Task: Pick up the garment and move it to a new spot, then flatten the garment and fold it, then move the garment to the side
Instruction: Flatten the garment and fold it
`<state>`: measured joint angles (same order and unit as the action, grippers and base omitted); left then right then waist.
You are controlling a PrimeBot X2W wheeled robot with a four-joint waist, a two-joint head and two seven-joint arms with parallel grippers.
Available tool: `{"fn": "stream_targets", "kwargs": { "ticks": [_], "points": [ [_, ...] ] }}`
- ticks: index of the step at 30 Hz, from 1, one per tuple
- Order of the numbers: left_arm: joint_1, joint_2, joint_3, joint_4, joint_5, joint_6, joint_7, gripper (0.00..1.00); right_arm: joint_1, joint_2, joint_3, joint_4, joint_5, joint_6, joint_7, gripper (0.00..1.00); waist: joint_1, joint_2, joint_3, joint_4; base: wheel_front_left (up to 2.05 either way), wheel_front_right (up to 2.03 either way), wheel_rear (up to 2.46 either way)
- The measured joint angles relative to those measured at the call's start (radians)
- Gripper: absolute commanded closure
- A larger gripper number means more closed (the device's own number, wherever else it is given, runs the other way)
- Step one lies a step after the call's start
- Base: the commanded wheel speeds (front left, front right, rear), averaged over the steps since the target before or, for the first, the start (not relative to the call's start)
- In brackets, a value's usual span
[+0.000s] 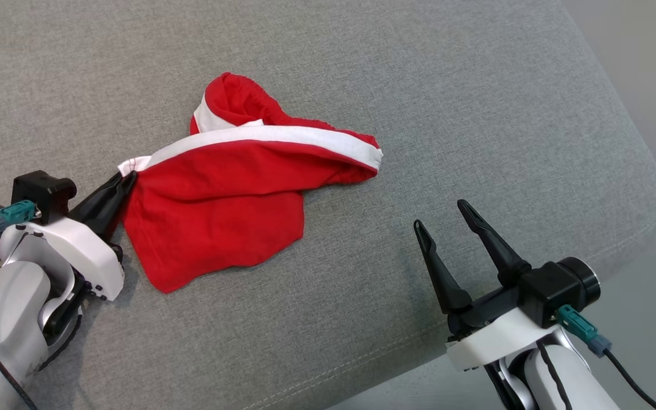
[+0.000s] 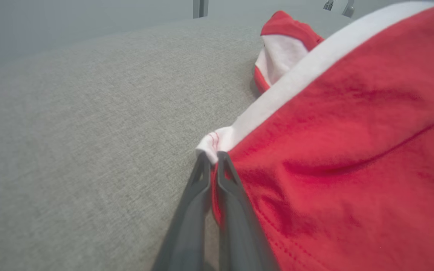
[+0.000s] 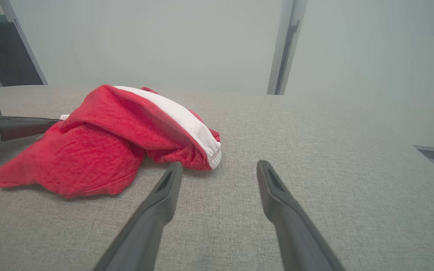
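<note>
Red garment (image 1: 220, 210): my left gripper (image 1: 128, 177) pinches only its white corner (image 1: 130, 165); right gripper (image 1: 441, 214) stands spread, holding nothing. With so little cloth held, I reckon lifting could tug it free.

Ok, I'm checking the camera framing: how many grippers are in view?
2. The left gripper is shut on the red garment's white-banded corner at its left edge; the right gripper stands open over the grey cushion, apart from the cloth. None seems hidden.
</note>
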<state>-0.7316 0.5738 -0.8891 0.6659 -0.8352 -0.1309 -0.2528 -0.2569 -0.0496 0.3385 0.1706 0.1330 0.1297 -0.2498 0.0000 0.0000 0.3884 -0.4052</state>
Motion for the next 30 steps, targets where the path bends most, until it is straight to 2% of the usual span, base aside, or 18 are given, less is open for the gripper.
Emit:
{"fn": "stream_targets", "kwargs": {
  "ticks": [5, 10, 17, 23, 30],
  "points": [
    [0.0, 0.002, 0.024, -0.059, -0.003, 0.0, 0.0, 1.0, 0.001, 0.001, -0.019, 0.007, 0.017, 0.0, 0.0, 0.0, 0.0, 0.0, -0.006, 0.02, 0.0, 0.0, 0.0],
    [0.003, -0.009, 0.222, -0.206, 0.101, 0.0, 0.0, 1.0, 0.0, 0.001, -0.054, 0.034, 0.027, 0.0, 0.0, 0.0, 0.0, 0.0, -0.021, 0.061, 0.0, 0.0, 0.0],
    [0.114, -0.031, 0.396, -0.396, 0.239, 0.0, -0.003, 1.0, -0.036, 0.001, -0.109, 0.116, 0.044, 0.0, 0.0, 0.0, 0.0, 0.0, -0.063, 0.149, 0.0, 0.0, 0.0],
    [0.254, -0.064, 0.443, -0.475, 0.281, 0.0, -0.004, 1.0, -0.042, 0.0, -0.137, 0.176, 0.063, 0.0, 0.0, 0.0, 0.0, 0.0, -0.097, 0.244, 0.0, 0.0, 0.0],
    [0.328, -0.098, 0.461, -0.433, 0.281, 0.0, -0.004, 1.0, -0.08, -0.001, -0.12, 0.238, 0.106, 0.0, 0.0, 0.0, 0.0, 0.0, -0.109, 0.321, 0.0, 0.0, 0.0]
  ]
}}
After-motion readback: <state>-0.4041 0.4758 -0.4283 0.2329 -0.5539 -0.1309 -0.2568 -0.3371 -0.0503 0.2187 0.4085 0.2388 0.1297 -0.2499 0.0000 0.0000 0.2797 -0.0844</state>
